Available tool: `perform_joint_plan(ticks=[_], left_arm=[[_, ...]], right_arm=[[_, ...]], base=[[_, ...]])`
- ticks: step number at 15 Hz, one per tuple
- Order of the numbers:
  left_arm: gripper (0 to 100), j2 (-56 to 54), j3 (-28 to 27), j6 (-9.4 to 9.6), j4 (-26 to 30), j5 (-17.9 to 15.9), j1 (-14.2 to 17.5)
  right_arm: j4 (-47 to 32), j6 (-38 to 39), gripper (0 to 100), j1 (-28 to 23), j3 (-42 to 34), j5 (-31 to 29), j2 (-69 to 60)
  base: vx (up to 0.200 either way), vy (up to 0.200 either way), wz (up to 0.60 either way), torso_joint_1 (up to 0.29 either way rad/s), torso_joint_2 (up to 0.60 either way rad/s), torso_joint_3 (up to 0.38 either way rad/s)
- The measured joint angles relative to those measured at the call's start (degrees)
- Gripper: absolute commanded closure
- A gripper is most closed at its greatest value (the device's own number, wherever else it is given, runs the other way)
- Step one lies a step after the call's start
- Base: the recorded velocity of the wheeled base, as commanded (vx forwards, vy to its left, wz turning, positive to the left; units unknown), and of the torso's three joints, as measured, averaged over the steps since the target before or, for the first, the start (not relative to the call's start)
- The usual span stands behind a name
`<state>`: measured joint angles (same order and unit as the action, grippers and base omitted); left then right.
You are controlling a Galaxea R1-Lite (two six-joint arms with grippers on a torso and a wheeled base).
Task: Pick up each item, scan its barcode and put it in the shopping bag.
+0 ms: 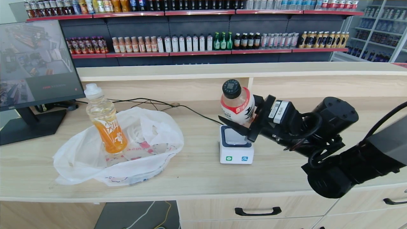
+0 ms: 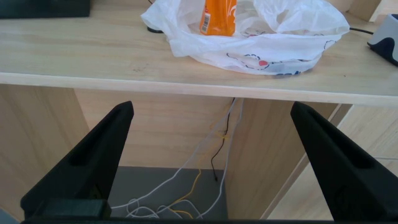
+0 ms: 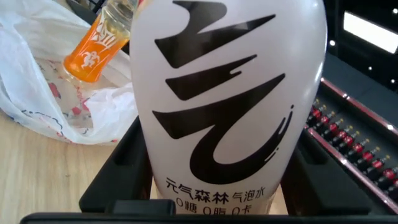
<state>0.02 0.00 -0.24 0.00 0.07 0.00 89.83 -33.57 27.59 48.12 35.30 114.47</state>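
White bottle (image 1: 237, 102) in R gripper (image 1: 246, 119), above scanner (image 1: 236, 149)

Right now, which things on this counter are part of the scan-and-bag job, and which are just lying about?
Job: white bottle in the right gripper, above the scanner; orange drink bottle standing in the shopping bag.
Lying about: monitor; cables on the counter; shelf bottles behind.

Scanner (image 1: 236, 149) smooth, glossy white plastic; counter (image 1: 197, 171) beneath it matt pale wood-grain; shopping bag (image 1: 159, 130) beside it thin crinkled plastic; white bottle (image 1: 237, 105) above it glossy.
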Motion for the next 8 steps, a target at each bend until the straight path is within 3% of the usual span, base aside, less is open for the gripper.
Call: perform_joint_plan(ticks=[2, 4, 8], left_arm=[[0, 0.0, 0.0, 0.0, 0.0, 0.0, 0.0], [0, 0.0, 0.0, 0.0, 0.0, 0.0, 0.0], [0, 0.0, 0.0, 0.02, 0.0, 0.0, 0.0]], right_arm=[[0.07, 5.0, 100, 0.85, -3.94, -3.28, -3.39], [0.09, 15.48, 100, 1.22, -8.79, -7.85, -7.3], [0.05, 28.87, 100, 0.44, -20.42, -25.56, -15.25]], base=[[0.0, 0.0, 0.0, 0.0, 0.0, 0.0], [0.0, 0.0, 0.0, 0.0, 0.0, 0.0], [0.0, 0.0, 0.0, 0.0, 0.0, 0.0]])
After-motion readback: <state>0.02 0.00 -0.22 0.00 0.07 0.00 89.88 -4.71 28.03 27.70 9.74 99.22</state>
